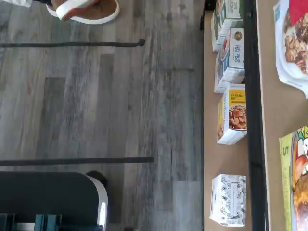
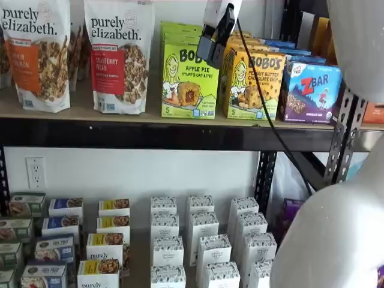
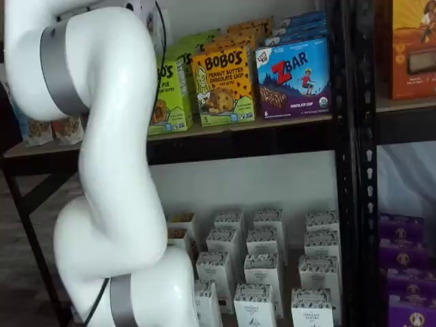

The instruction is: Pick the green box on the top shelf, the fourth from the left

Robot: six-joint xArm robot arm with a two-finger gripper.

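Across both shelf views the white arm (image 3: 109,177) fills the foreground, bent in an S from base to wrist, standing between camera and shelves. Behind it the top shelf (image 2: 150,133) carries the green box (image 2: 189,81), upright at the front edge, between the cranberry granola bag (image 2: 119,57) on its left and the yellow-orange Bobo's carton (image 2: 255,84) on its right. Approach step, box untouched. Gripper (image 2: 215,37) hangs from above, just in front of the box's upper right corner, tilted; fingers seen side-on, no gap visible, but jaws judged spread apart and empty. Next move likely calls for shifting left, centring on the carton, then pushing in.
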